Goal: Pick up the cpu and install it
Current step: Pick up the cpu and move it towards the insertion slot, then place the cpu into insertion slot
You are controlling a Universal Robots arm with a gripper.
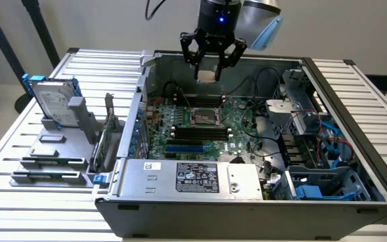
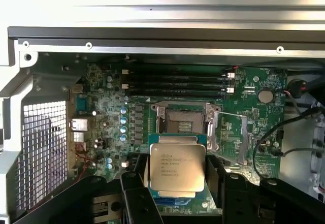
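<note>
Grey metal table with long slats carries an open computer case, and on the floor of this case lies a green motherboard. Near the middle of the board is the socket, with its metal frame lifted open and its bed uncovered.

All places below are given from this socket. The gripper hangs above it, a little toward the back wall of the case. The cpu is up in the air there, clear of the board and not touching the socket.

In the wrist view, the cpu shows its silvery top with small printed text, and the socket is just beyond its edge. The gripper holds it. One black finger presses on each of two opposite sides, so the fingers are closed on the chip and it sits flat between them.

Black memory sticks lie in their slots on the far side of the socket from the cpu. A hard drive in a blue bracket stands well away from the socket, outside the case toward the exterior view's left.
</note>
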